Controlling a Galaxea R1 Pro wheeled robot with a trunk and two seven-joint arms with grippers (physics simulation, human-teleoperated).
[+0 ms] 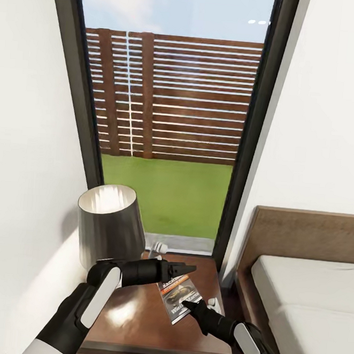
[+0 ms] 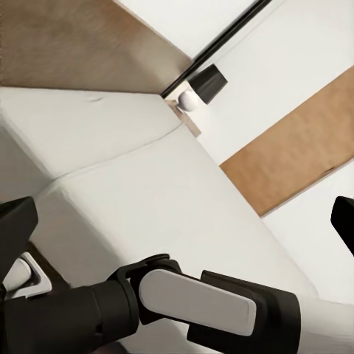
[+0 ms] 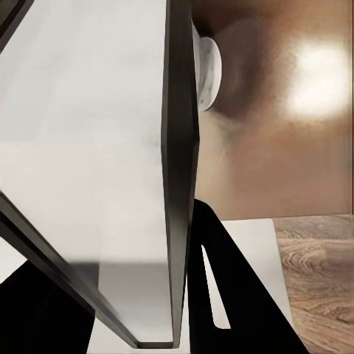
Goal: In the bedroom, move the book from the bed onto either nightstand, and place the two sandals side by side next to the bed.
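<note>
Head view: the right gripper [image 1: 187,305] reaches over the nightstand [image 1: 133,312] with its fingertips at the near edge of the book [image 1: 177,297]. The book seems pinched edge-on between them and tilted, its far end over the glossy top; whether it rests on the wood I cannot tell. The left gripper [image 1: 188,267] hovers just beyond the book, pointing toward the bed [image 1: 306,295], its fingers spread open and bare. A lamp [image 1: 111,222] stands on the nightstand left of both grippers, under the window [image 1: 172,107].

Left wrist view: black fingers [image 2: 16,225] sit at the frame's edges, spread apart, with nothing between them; past them lie the mattress and the right arm's forearm [image 2: 199,299].

Right wrist view: the book [image 3: 96,147] runs edge-on between the dark fingers [image 3: 228,295], clamped, above the nightstand top [image 3: 287,110].
</note>
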